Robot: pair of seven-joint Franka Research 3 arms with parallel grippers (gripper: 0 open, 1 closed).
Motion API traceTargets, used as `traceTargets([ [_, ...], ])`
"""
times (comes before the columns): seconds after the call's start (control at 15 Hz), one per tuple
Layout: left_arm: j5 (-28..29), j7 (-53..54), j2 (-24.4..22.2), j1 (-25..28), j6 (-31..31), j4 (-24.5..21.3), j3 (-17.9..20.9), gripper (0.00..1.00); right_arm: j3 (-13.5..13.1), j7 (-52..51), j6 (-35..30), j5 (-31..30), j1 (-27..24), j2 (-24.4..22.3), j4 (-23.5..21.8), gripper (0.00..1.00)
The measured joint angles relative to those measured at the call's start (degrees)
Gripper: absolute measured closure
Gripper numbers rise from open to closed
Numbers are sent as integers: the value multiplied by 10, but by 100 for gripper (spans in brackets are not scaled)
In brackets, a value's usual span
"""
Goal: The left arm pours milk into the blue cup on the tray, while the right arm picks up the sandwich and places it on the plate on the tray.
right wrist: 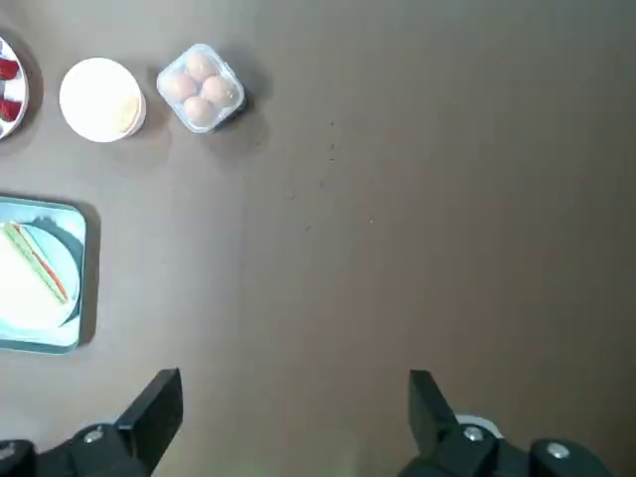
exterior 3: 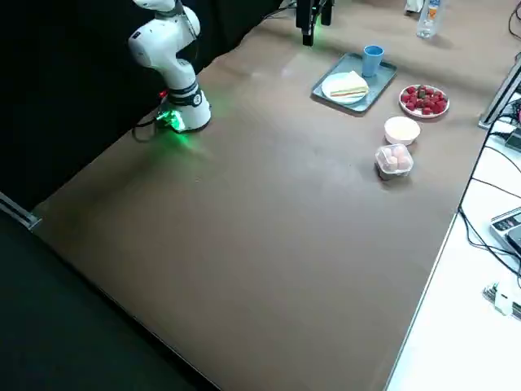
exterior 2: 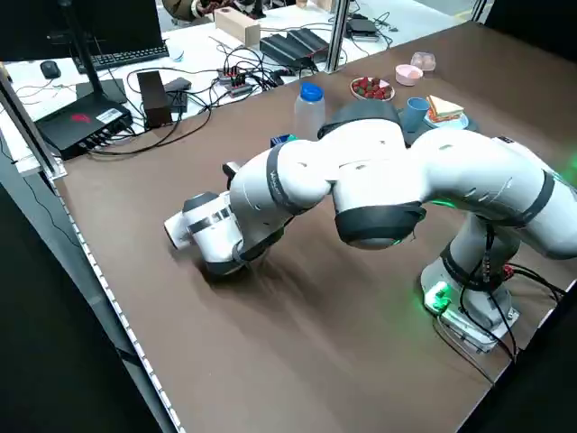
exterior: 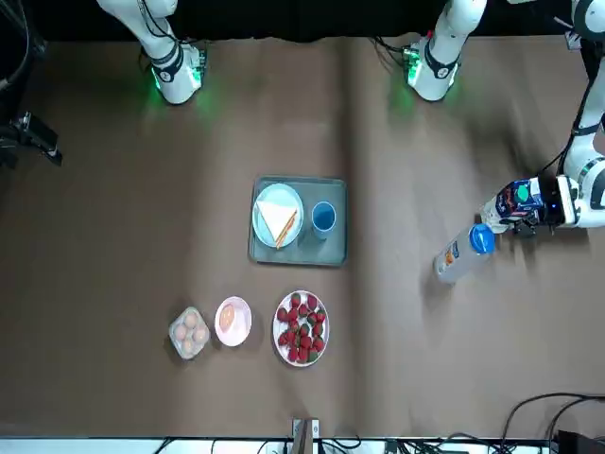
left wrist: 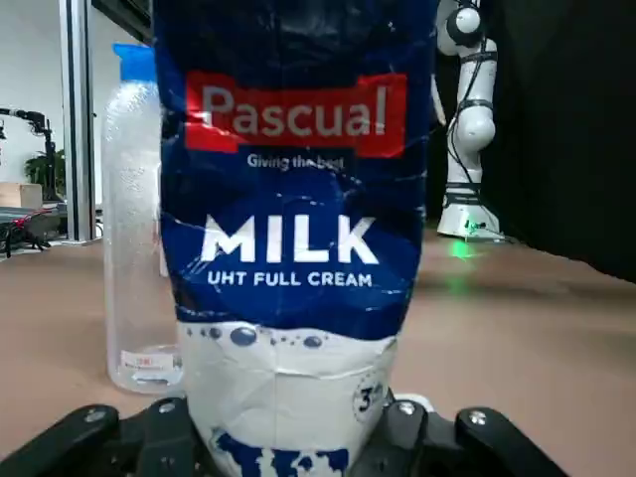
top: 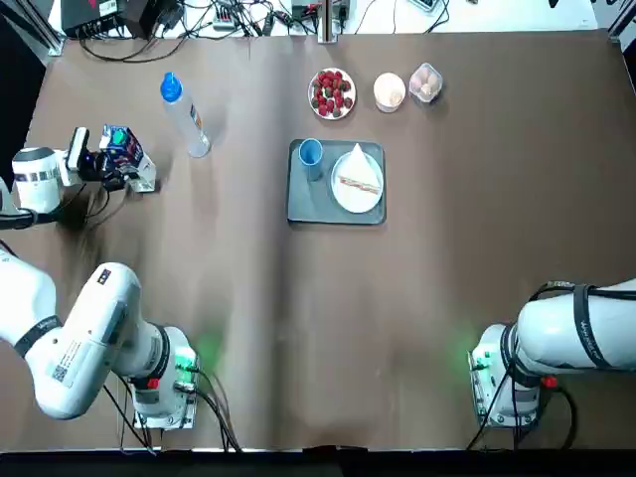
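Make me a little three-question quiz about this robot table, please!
1. True or false: the sandwich is lying on the plate.
2. Which thing stands right next to the milk? A) the clear bottle B) the dish of berries C) the blue cup
3. Fill in the blank: the blue cup stands on the ____.

Key:
1. True. The sandwich is on the white plate on the tray.
2. A. The bottle with the blue cap stands close beside the milk, which sits between the fingers of the left tool. The right tool hangs open above bare table.
3. Tray.
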Motion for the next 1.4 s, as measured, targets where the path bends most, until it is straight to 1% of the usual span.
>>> traceTargets([
  [0.07,-1,8,1,-3,0,0,4,47,0,0,0,0,0,0,0,0],
  [0.13,-1,14,2,-6,0,0,8,42,0,0,1,0,0,0,0,0],
  [0.27,-1,18,4,-10,0,0,10,41,0,0,1,0,0,0,0,0],
  [0.33,-1,19,5,-12,0,0,11,33,0,0,1,0,0,0,0,0],
  [0.4,-1,19,7,-14,0,0,14,31,0,0,1,0,0,0,0,0],
  [0.47,-1,19,8,-15,0,0,17,23,0,0,1,0,0,0,0,0],
  [0.6,-1,20,11,-15,0,1,21,20,0,0,1,0,0,0,0,0],
  [0.67,-1,20,11,-15,0,1,22,13,0,0,1,0,0,0,0,0],
  [0.73,-1,20,11,-15,0,1,23,10,0,0,1,0,0,0,0,0],
  [0.8,-1,20,11,-17,0,2,27,9,0,0,1,0,0,0,0,0],
  [0.87,-1,20,11,-20,1,4,34,2,0,0,1,0,0,0,0,0],
  [0.93,-1,20,11,-24,1,8,43,0,0,0,1,0,0,0,0,0],
  [1.07,-1,20,11,-29,1,17,58,1,-1,0,1,0,0,0,0,0],
  [1.2,-1,20,4,-28,1,28,64,0,-1,0,1,0,0,0,0,0],
  [1.4,5,15,-33,-27,1,44,77,0,-1,0,1,0,0,0,0,0],
])
